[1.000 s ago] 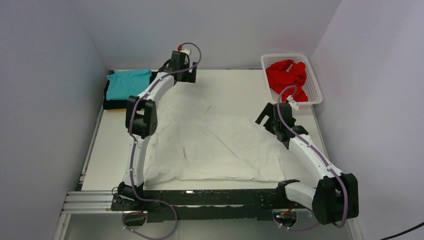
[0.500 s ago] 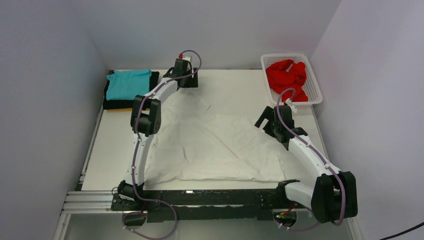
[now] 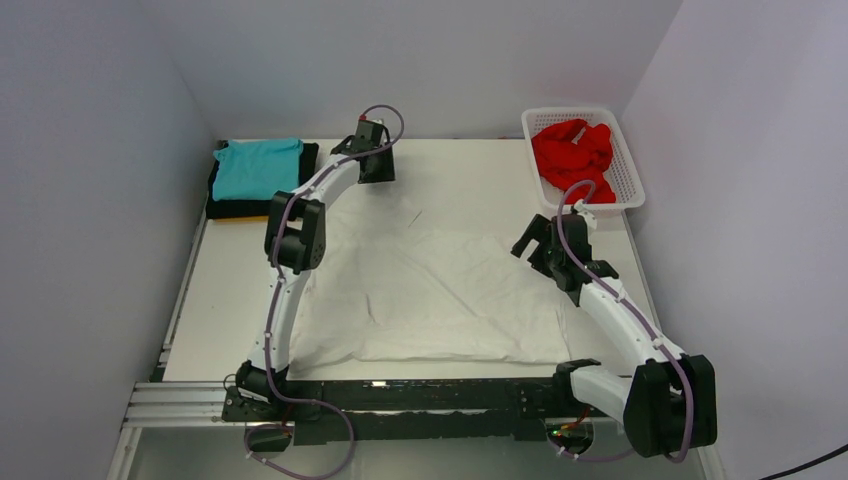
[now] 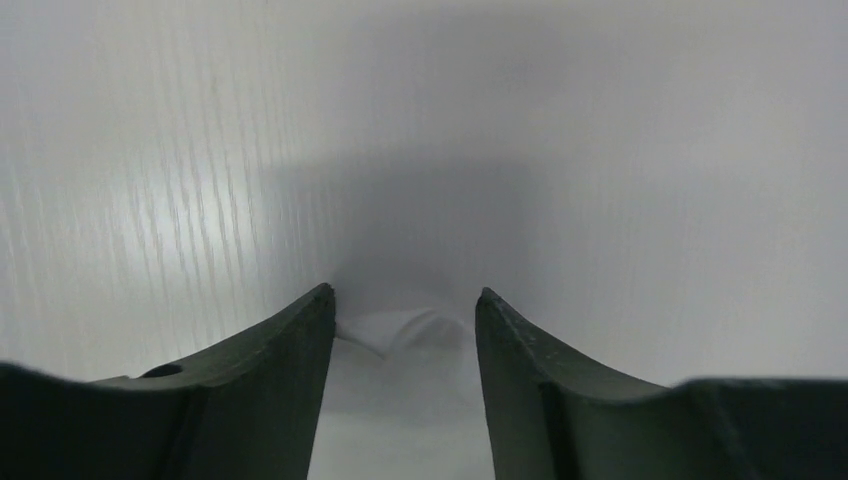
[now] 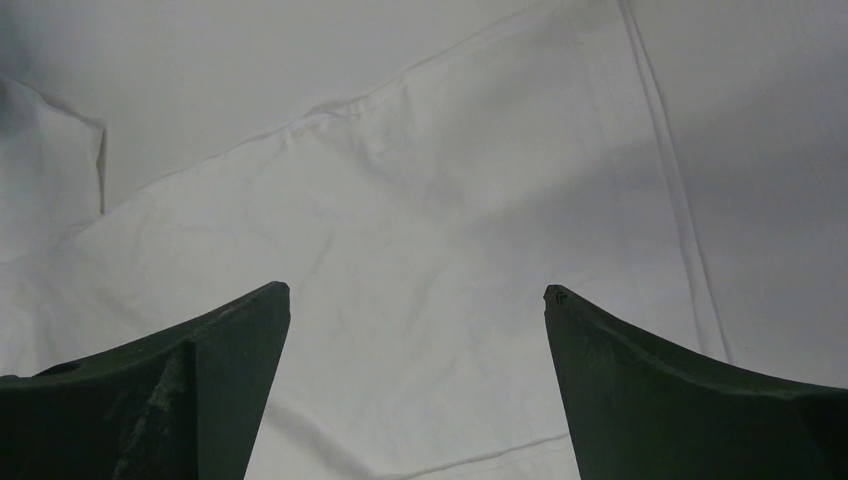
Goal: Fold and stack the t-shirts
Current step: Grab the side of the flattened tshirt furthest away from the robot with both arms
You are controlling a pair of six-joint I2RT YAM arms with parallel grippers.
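The large white t-shirt (image 3: 440, 290) lies spread flat on the table. My left gripper (image 3: 375, 172) reaches to the shirt's far left edge. In the left wrist view it (image 4: 404, 295) is partly open, with a small fold of the white cloth (image 4: 400, 335) lying between the fingertips. My right gripper (image 3: 528, 238) is open and empty above the shirt's right side, with a seam and a hem (image 5: 420, 200) below it (image 5: 417, 290). A folded teal shirt (image 3: 257, 165) tops a stack on a black one (image 3: 222, 205), with a yellow-orange sliver (image 3: 240, 219) below. The red shirt (image 3: 572, 150) is crumpled.
The red shirt sits in a white lattice basket (image 3: 630, 185) at the back right corner. The folded stack is at the back left corner. Walls close in on the left, back and right. The arm bases and a rail run along the near edge.
My left gripper has moved slightly nearer to me and come down to the shirt's far edge. My right gripper has barely moved. The shirt looks unmoved.
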